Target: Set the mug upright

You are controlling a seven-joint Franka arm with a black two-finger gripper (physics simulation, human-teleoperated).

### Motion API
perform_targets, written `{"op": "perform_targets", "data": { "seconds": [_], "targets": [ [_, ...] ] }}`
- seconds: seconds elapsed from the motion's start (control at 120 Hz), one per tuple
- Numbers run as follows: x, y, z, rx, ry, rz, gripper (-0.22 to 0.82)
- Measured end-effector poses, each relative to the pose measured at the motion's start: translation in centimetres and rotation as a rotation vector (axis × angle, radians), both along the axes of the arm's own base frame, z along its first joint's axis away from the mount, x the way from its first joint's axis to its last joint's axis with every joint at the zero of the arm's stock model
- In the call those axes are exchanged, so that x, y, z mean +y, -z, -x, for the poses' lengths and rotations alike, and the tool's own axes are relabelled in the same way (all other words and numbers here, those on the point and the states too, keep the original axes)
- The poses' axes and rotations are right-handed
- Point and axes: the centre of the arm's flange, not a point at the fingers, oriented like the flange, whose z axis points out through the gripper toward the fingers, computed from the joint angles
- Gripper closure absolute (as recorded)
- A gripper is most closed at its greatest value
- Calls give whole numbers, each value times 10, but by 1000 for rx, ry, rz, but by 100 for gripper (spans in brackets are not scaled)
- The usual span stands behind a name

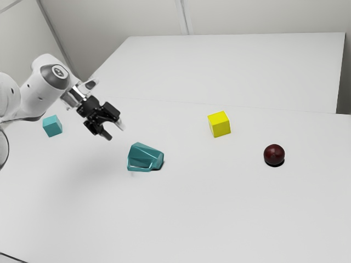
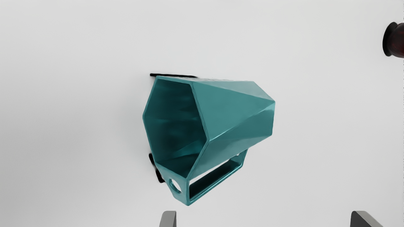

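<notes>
Lying sideways one mug [image 1: 145,156], two cubes [image 1: 220,126], one ball [image 1: 273,154]

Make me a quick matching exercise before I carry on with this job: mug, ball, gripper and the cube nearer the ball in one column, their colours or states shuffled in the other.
Things:
1. Mug
2. Ball
3. Gripper
4. Cube nearer the ball

Colours or states:
A. Open, fingers apart and holding nothing
B. Yellow
C. Lying on its side
D. Dark red

Right pairs: 1-C, 2-D, 3-A, 4-B
</notes>
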Motion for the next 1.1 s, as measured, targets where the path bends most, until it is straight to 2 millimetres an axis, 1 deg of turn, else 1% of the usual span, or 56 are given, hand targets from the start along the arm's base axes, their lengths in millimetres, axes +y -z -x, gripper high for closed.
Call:
{"op": "perform_targets", "data": {
  "seconds": [0.142, 0.2, 0.25, 0.317, 0.383, 0.5, 0.575, 0.708, 0.742, 0.85, 0.917, 1.0, 1.1],
  "targets": [
    [-7, 19, -8, -46, 8, 50, 0],
    [-9, 33, -10, -53, 3, 79, 0],
    [-6, 46, -6, -54, -14, 111, 0],
    [-3, 59, -4, -61, -25, 138, 0],
    [-6, 77, 1, -54, -38, 176, 0],
    [-12, 97, 11, -54, -67, 247, 0],
    [-17, 101, 13, -64, -75, 280, 0],
    [-24, 101, 13, -91, -71, 329, 0],
    [-26, 100, 12, -96, -66, 338, 5],
    [-28, 99, 11, -116, -50, 350, 35],
    [-28, 98, 10, -129, -42, 351, 50],
    [-28, 96, 9, -144, -32, 351, 61],
    [-28, 94, 9, -160, -20, 350, 69]
  ]
}}
